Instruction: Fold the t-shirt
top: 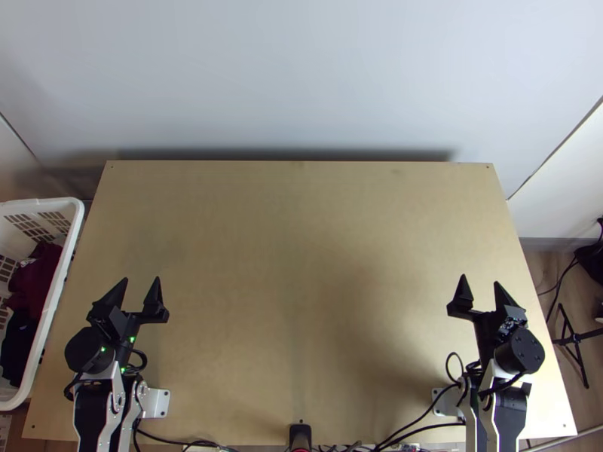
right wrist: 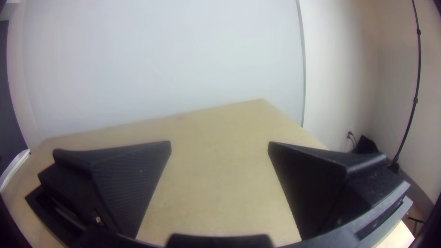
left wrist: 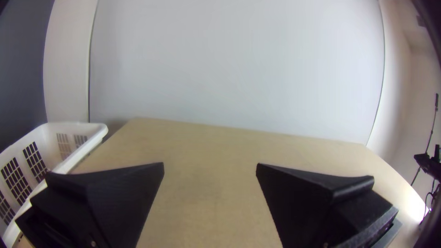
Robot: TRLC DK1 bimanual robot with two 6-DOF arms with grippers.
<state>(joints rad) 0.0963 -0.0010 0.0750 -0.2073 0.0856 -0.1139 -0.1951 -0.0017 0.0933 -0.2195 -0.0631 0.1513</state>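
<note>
White plastic laundry basket (top: pixel 57 297) noted beside the table's (top: pixel 294 226) left edge; a dark red garment (top: pixel 36 279) and a black garment (top: pixel 19 339) are held bunched inside. The t-shirt is presumed to be among them; which piece it is cannot be told. Left gripper (top: pixel 141 279) is poised over the table's near left part, right gripper (top: pixel 479 280) over its near right part; fingers set wide apart on both, nothing gripped.

Step in hand, as judged: fetching, ahead of any folding. A leftward reach past the table's edge is called for, a pinch on one garment, a lift, then spreading at the table's middle.

Edges: the basket's rim should be cleared high, lest cloth be snagged. Ample room for spreading is judged between the grippers. At the table's far edge a pale wall panel (top: pixel 301 83) is met; black cables (top: pixel 445 425) by its near edge are best avoided.
</note>
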